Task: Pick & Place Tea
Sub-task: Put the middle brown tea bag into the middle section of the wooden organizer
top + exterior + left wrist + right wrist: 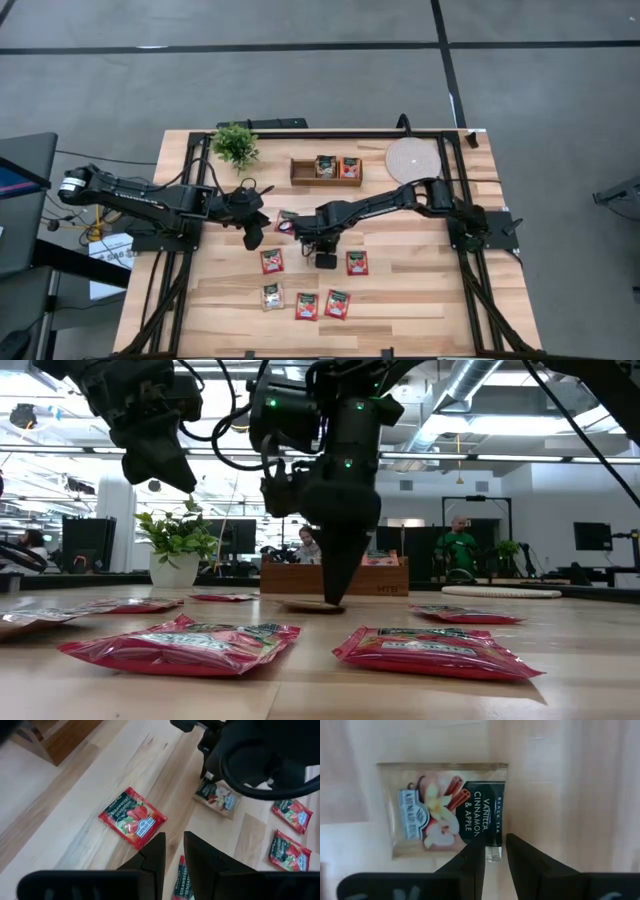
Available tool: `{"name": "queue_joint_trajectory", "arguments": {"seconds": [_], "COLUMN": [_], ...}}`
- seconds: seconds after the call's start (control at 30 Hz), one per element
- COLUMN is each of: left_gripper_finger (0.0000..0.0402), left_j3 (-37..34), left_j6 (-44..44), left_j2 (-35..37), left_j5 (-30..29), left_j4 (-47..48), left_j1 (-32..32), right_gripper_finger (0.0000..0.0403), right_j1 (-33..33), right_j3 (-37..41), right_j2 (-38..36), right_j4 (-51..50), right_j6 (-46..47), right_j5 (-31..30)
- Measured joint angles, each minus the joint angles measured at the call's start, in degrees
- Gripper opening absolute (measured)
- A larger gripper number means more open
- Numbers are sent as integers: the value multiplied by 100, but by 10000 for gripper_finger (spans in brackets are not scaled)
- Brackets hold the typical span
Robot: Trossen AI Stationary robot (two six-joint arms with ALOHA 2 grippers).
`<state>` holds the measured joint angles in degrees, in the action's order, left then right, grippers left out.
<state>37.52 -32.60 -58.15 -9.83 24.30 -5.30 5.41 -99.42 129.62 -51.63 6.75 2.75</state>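
A pale beige tea sachet (445, 807) with a dark green label lies flat on the table. My right gripper (492, 851) points straight down over the sachet's label end, its fingers a narrow gap apart; it also shows in the low view (333, 598) and the high view (325, 258). Several red tea sachets (271, 261) (356, 262) (337, 303) and another beige one (272, 296) lie flat around it. My left gripper (250, 237) hangs above the table to the left, narrowly open, nothing in it (172, 852). My right gripper comes at the beige sachet from above, pointing down. One fingertip (475, 847) stands over the sachet's label end (493, 851), the other just beyond its edge. Whether the tips touch the sachet I cannot tell. The sachet lies flat on the table.
A wooden box (325, 171) at the far middle holds two sachets. A potted plant (236, 145) stands at the far left and a round pale disc (412, 158) lies at the far right. A black frame (470, 290) runs along the table's sides.
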Motion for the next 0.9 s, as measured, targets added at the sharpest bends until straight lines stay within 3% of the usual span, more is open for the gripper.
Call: {"name": "queue_joint_trajectory", "arguments": {"seconds": [0.3, 0.53, 0.9], "left_gripper_finger": [60, 60, 60], "left_j3": [0, 1, 1], "left_j6": [4, 70, 173], "left_j2": [0, 0, 0], "left_j5": [-1, -1, 0], "left_j4": [13, 4, 4], "left_j1": [0, 0, 0], "right_gripper_finger": [64, 6, 1], "right_j1": [-26, -28, -35], "right_j3": [0, 0, -232], "right_j2": [0, 0, 9], "right_j4": [-137, -362, -979], "right_j6": [89, 33, -222], "right_j5": [-294, -450, -946]}}
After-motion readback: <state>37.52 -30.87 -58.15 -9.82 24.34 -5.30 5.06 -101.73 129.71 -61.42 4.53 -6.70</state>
